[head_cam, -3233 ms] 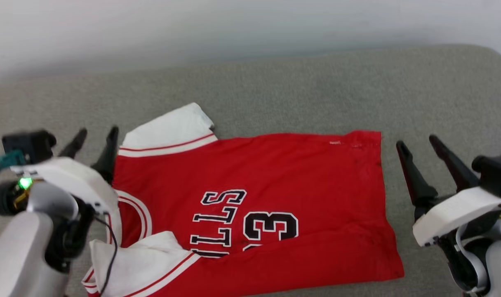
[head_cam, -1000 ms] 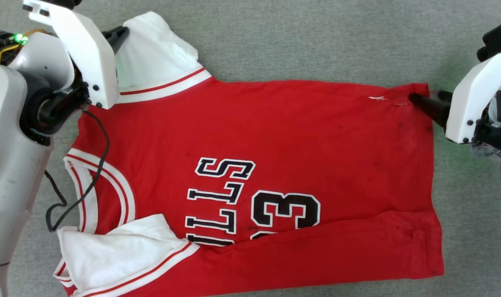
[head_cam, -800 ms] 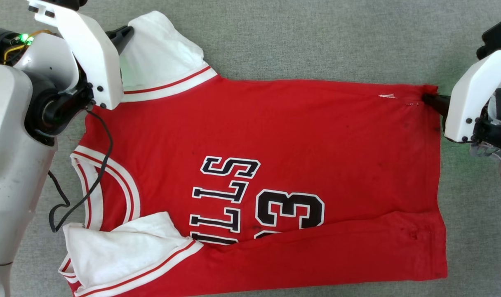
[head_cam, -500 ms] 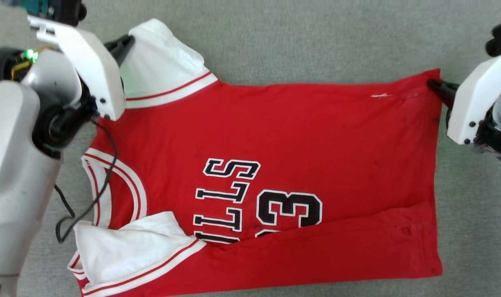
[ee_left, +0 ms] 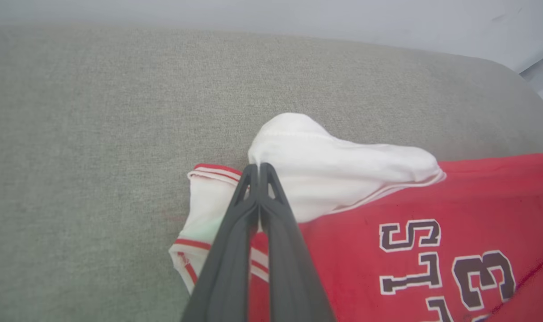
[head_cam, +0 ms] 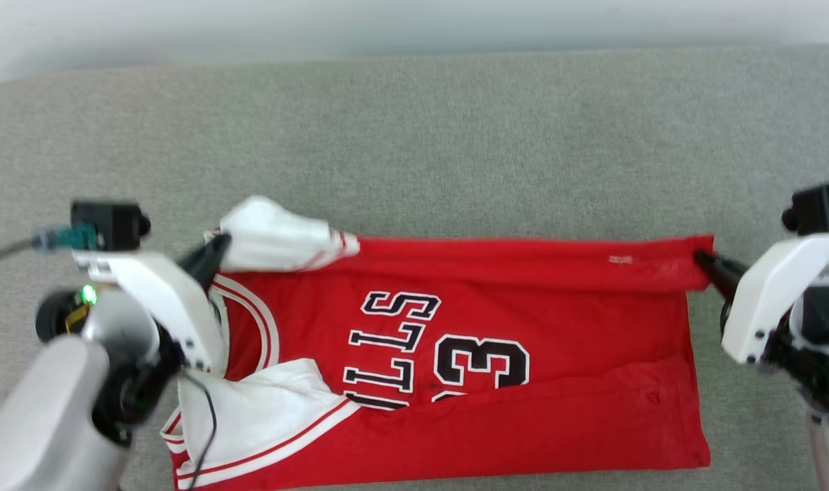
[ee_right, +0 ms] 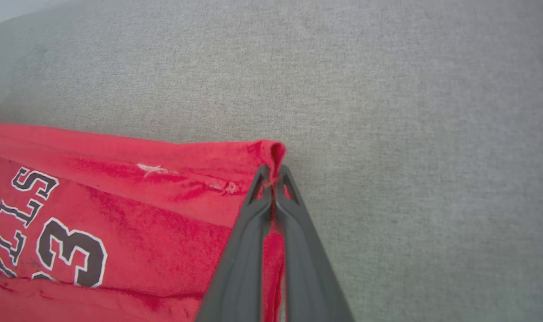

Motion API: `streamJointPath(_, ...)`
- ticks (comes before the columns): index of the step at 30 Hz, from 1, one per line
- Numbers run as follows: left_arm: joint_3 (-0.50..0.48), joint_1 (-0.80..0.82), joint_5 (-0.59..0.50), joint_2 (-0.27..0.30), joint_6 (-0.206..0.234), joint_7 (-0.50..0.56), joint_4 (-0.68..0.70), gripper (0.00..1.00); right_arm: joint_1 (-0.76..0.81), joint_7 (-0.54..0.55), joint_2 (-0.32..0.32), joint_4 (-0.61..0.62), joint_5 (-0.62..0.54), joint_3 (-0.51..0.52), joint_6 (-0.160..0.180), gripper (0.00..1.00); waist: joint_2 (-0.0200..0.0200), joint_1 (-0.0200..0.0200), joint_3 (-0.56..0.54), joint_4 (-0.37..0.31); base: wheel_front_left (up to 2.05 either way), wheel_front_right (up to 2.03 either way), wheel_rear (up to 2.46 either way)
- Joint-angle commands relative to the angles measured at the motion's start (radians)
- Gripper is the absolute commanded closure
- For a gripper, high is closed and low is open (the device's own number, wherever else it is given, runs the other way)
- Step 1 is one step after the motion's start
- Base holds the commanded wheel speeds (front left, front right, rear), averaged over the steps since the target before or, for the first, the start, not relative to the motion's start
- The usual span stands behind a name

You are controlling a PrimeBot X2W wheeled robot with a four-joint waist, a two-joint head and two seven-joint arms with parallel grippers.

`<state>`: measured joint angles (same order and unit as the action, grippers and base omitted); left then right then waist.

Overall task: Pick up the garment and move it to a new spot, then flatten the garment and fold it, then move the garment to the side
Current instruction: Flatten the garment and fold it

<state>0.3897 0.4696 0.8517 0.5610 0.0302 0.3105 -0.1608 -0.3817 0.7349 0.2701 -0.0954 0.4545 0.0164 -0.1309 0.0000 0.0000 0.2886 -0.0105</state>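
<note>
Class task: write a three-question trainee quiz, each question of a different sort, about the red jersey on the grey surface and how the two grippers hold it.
1. True or false: the left gripper is shut on a white sleeve of the red jersey-style T-shirt.
2. The right gripper pinches which part? A) the neckline B) a hem corner C) the printed number
3. Which face of the shirt is up on the grey fabric surface?
Key: 1 true; 2 B; 3 the lettered front.
</note>
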Motion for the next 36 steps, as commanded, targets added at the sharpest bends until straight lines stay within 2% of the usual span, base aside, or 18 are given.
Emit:
streamJointPath(1, -0.003, -0.076, 0.011, 0.004, 0.022, -0.016, 0.024, 1.0, 0.052, -0.02, -0.011, 0.011, 0.014, 0.006, 0.0, 1.0, 0.0, 0.0, -0.039, 0.013, 0.0, 0.0, 0.0)
streamJointPath(7, 0.004, -0.23, 0.048, -0.022, 0.06, -0.031, 0.05, 1.0, 0.162, -0.063, -0.034, 0.008, 0.037, 0.031, 0.0, 1.0, 0.0, 0.0, -0.067, 0.028, 0.0, 0.0, 0.0)
streamJointPath(16, 0.014, -0.378, 0.106, -0.081, 0.073, -0.064, -0.001, 1.0, 0.306, -0.117, -0.069, -0.024, 0.062, 0.054, 0.0, 0.98, 0.0, 0.0, -0.101, 0.027, 0.0, 0.0, 0.0)
streamJointPath(17, 0.019, -0.405, 0.113, -0.09, 0.074, -0.07, -0.02, 0.85, 0.332, -0.132, -0.072, -0.039, 0.062, 0.048, 0.0, 0.45, 0.0, 0.0, -0.113, 0.024, 0.0, 0.0, 0.0)
streamJointPath(18, 0.021, -0.415, 0.117, -0.096, 0.072, -0.07, -0.028, 0.54, 0.339, -0.141, -0.073, -0.047, 0.06, 0.042, 0.0, 0.0, 0.0, 0.0, -0.119, 0.022, 0.0, 0.0, 0.0)
streamJointPath(19, 0.025, -0.422, 0.116, -0.098, 0.069, -0.073, -0.034, 0.12, 0.349, -0.151, -0.077, -0.056, 0.065, 0.036, 0.0, 0.0, 0.0, 0.0, -0.128, 0.021, 0.0, 0.0, 0.0)
streamJointPath(20, 0.025, -0.422, 0.116, -0.098, 0.069, -0.073, -0.034, 0.12, 0.349, -0.151, -0.077, -0.056, 0.065, 0.036, 0.0, 0.0, 0.0, 0.0, -0.128, 0.021, 0.0, 0.0, 0.0)
streamJointPath(21, 0.029, -0.427, 0.113, -0.101, 0.07, -0.077, -0.039, 0.0, 0.361, -0.16, -0.076, -0.062, 0.065, 0.031, 0.0, 0.0, 0.0, 0.0, -0.136, 0.021, 0.0, 0.0, 0.0)
streamJointPath(28, 0.035, -0.429, 0.064, -0.119, 0.084, -0.162, -0.004, 0.0, 0.401, -0.233, -0.057, 0.001, 0.057, 0.008, 0.0, 0.0, 0.0, 0.0, -0.196, 0.015, 0.0, 0.0, 0.0)
streamJointPath(36, 0.01, -0.393, -0.031, -0.123, 0.13, -0.302, 0.096, 0.0, 0.414, -0.183, -0.049, 0.136, 0.047, 0.073, 0.0, 0.0, 0.0, 0.0, -0.244, 0.008, 0.0, 0.0, 0.0)
